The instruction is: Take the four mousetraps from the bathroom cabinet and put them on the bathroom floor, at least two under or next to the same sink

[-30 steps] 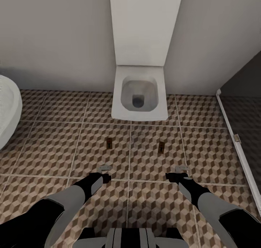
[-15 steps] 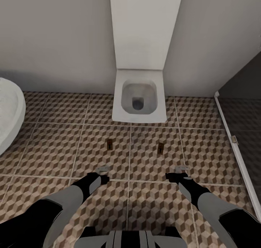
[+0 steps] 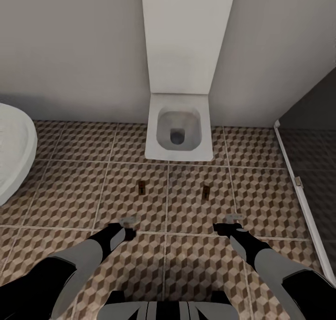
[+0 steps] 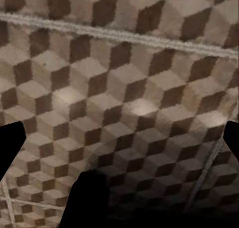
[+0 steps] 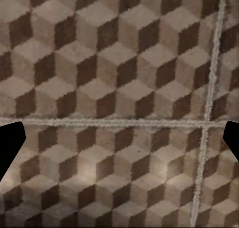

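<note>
Two mousetraps (image 3: 140, 186) (image 3: 206, 191) lie flat on the bathroom floor (image 3: 70, 194), just in front of the white toilet (image 3: 178, 133). My left fingers (image 3: 127, 223) and right fingers (image 3: 232, 222) hover nearer me than the traps, spread wide, holding nothing.

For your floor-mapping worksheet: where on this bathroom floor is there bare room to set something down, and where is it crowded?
Bare tiles lie between the sink and the left mousetrap, and between the right mousetrap and the dark threshold. It is crowded by the toilet and both traps.
</note>
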